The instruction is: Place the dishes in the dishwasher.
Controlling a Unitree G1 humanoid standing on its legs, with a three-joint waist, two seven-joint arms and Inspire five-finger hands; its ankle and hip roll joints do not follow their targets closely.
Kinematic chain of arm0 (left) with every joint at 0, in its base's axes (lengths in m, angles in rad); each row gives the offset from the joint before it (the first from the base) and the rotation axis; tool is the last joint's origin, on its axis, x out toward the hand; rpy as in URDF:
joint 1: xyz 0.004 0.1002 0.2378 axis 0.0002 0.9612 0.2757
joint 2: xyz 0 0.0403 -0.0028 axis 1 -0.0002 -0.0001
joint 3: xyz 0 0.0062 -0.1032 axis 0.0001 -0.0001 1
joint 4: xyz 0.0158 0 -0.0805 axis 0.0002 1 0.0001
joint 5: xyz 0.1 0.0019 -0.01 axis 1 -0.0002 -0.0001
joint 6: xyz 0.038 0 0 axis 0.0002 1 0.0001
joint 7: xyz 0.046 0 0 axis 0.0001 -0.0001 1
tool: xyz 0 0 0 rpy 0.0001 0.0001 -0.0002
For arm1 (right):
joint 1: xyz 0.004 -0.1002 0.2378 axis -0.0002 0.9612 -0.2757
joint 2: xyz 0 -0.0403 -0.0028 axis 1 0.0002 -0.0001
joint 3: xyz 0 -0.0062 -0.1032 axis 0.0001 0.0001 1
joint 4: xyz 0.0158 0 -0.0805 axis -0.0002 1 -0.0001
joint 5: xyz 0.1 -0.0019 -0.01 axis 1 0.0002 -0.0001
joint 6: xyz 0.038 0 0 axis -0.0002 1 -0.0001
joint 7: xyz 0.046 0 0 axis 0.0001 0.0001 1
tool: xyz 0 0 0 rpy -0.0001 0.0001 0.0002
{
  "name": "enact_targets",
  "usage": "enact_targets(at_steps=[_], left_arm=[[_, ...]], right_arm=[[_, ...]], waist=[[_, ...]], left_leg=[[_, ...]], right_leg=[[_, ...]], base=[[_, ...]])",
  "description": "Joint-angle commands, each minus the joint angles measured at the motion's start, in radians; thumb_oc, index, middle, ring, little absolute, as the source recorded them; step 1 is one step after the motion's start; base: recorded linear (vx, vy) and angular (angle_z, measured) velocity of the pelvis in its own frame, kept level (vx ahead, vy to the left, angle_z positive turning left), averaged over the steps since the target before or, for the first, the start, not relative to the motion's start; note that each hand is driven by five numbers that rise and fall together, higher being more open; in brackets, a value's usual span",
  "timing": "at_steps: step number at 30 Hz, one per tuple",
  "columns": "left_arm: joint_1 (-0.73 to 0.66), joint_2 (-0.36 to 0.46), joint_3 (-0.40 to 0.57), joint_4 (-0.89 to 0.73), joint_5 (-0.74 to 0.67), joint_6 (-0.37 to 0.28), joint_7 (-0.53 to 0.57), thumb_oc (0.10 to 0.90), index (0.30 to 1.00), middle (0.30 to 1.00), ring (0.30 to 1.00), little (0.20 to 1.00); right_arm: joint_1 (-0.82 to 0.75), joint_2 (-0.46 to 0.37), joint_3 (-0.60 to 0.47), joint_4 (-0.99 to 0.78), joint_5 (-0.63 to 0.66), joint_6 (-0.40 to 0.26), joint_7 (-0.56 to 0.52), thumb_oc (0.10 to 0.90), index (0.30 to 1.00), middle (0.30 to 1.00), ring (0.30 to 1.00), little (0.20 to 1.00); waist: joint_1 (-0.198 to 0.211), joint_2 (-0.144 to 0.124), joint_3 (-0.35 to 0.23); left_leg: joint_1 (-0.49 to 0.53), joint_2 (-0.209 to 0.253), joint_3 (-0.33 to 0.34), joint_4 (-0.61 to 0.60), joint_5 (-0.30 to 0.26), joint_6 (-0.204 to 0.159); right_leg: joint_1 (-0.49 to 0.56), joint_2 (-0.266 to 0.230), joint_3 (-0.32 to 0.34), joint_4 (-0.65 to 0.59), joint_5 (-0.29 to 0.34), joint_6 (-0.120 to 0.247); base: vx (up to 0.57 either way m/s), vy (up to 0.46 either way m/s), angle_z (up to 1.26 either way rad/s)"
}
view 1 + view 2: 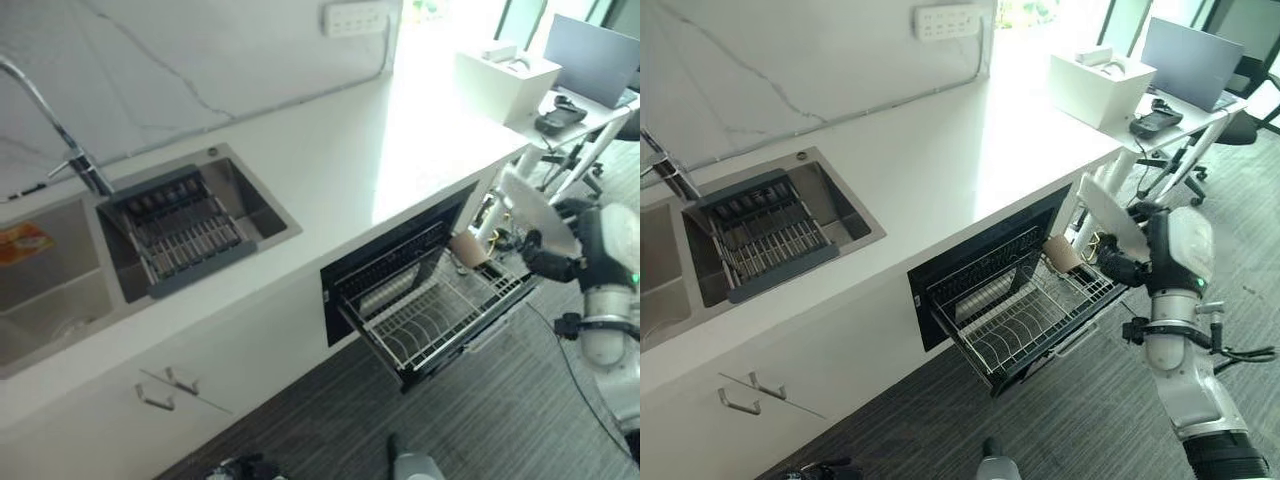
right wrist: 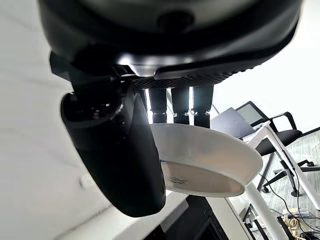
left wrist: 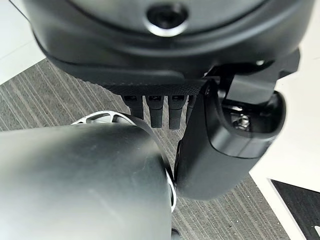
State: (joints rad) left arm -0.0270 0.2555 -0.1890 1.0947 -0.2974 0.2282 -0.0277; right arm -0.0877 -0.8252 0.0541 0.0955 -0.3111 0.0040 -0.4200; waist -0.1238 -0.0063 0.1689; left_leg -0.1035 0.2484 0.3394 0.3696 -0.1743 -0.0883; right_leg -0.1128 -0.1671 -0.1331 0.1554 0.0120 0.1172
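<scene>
White countertop carries a white box at far end; sink set in, grey drainer rack inside.

Cup at pulled-out rack far corner.

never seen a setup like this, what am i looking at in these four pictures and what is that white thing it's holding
This is a humanoid robot in a kitchen. The two wide pictures come from cameras in its head, looking down at a white counter with a sink and an open dishwasher with its wire rack pulled out. The two close pictures come from cameras on its wrists. The right hand pinches a white plate above the rack's outer end. A tan cup already sits in the rack. The left hand hangs over the floor, holding nothing.
</scene>
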Motion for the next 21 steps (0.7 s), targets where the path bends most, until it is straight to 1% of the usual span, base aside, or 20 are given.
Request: enact_targets(at_steps=[1, 3, 5, 6, 11, 13, 16, 21], left_arm=[[0.039, -0.029, -0.062, 0.047, 0.031, 0.010, -0.040, 0.800, 0.900, 0.900, 0.900, 0.900], [0.038, -0.022, -0.064, 0.050, 0.034, 0.008, -0.043, 0.800, 0.900, 0.900, 0.900, 0.900], [0.042, -0.017, -0.062, 0.051, 0.039, 0.004, -0.048, 0.800, 0.900, 0.900, 0.900, 0.900], [0.043, -0.012, -0.060, 0.053, 0.041, 0.004, -0.051, 0.800, 0.900, 0.900, 0.900, 0.900], [0.049, -0.003, -0.053, 0.060, 0.051, 0.002, -0.059, 0.800, 0.900, 0.900, 0.900, 0.900], [0.048, -0.001, -0.054, 0.063, 0.063, 0.007, -0.063, 0.800, 0.900, 0.900, 0.900, 0.900], [0.051, 0.002, -0.053, 0.070, 0.064, 0.004, -0.064, 0.800, 0.900, 0.900, 0.900, 0.900], [0.044, 0.008, -0.053, 0.079, 0.075, 0.000, -0.069, 0.800, 0.900, 0.900, 0.900, 0.900]], right_arm=[[-0.150, -0.084, -0.052, -0.040, -0.136, -0.120, -0.074, 0.400, 0.300, 0.300, 0.300, 0.300], [-0.163, -0.100, -0.011, -0.003, -0.173, -0.131, -0.064, 0.400, 0.300, 0.300, 0.300, 0.300], [-0.171, -0.108, 0.019, 0.027, -0.165, -0.140, -0.050, 0.400, 0.300, 0.300, 0.300, 0.300], [-0.176, -0.111, 0.046, 0.062, -0.186, -0.151, -0.041, 0.400, 0.300, 0.300, 0.300, 0.300], [-0.183, -0.095, 0.104, 0.150, -0.189, -0.189, -0.017, 0.400, 0.300, 0.300, 0.300, 0.300], [-0.191, -0.085, 0.136, 0.176, -0.233, -0.206, -0.012, 0.400, 0.300, 0.300, 0.300, 0.300], [-0.216, -0.071, 0.188, 0.221, -0.245, -0.209, 0.010, 0.400, 0.300, 0.300, 0.300, 0.300], [-0.251, -0.040, 0.249, 0.330, -0.252, -0.202, 0.008, 0.400, 0.300, 0.300, 0.300, 0.300]], waist=[[0.046, -0.019, -0.016], [0.056, -0.021, -0.018], [0.063, -0.023, -0.020], [0.071, -0.025, -0.022], [0.090, -0.031, -0.026], [0.099, -0.034, -0.027], [0.110, -0.037, -0.031], [0.128, -0.039, -0.036]], left_leg=[[0.019, 0.041, -0.098, -0.070, 0.017, -0.048], [0.016, 0.039, -0.104, -0.070, 0.016, -0.047], [0.013, 0.038, -0.109, -0.070, 0.016, -0.046], [0.012, 0.036, -0.113, -0.070, 0.015, -0.045], [0.008, 0.028, -0.127, -0.070, 0.012, -0.042], [0.006, 0.025, -0.131, -0.070, 0.011, -0.041], [0.009, 0.024, -0.134, -0.070, 0.010, -0.039], [0.009, 0.027, -0.135, -0.070, 0.013, -0.041]], right_leg=[[0.001, -0.068, -0.031, 0.145, -0.145, 0.071], [0.003, -0.071, -0.040, 0.145, -0.146, 0.071], [0.005, -0.072, -0.045, 0.145, -0.147, 0.071], [0.008, -0.073, -0.050, 0.145, -0.149, 0.070], [0.016, -0.079, -0.066, 0.145, -0.151, 0.071], [0.019, -0.081, -0.074, 0.145, -0.152, 0.071], [0.027, -0.084, -0.086, 0.145, -0.154, 0.069], [0.041, -0.090, -0.109, 0.145, -0.157, 0.068]], base=[[-0.01, -0.014, 0.09], [0.00, -0.010, 0.08], [0.01, -0.008, 0.17], [0.03, -0.008, 0.09], [0.03, -0.009, 0.10], [0.02, -0.018, 0.13], [0.04, -0.013, 0.06], [0.04, -0.004, 0.11]])
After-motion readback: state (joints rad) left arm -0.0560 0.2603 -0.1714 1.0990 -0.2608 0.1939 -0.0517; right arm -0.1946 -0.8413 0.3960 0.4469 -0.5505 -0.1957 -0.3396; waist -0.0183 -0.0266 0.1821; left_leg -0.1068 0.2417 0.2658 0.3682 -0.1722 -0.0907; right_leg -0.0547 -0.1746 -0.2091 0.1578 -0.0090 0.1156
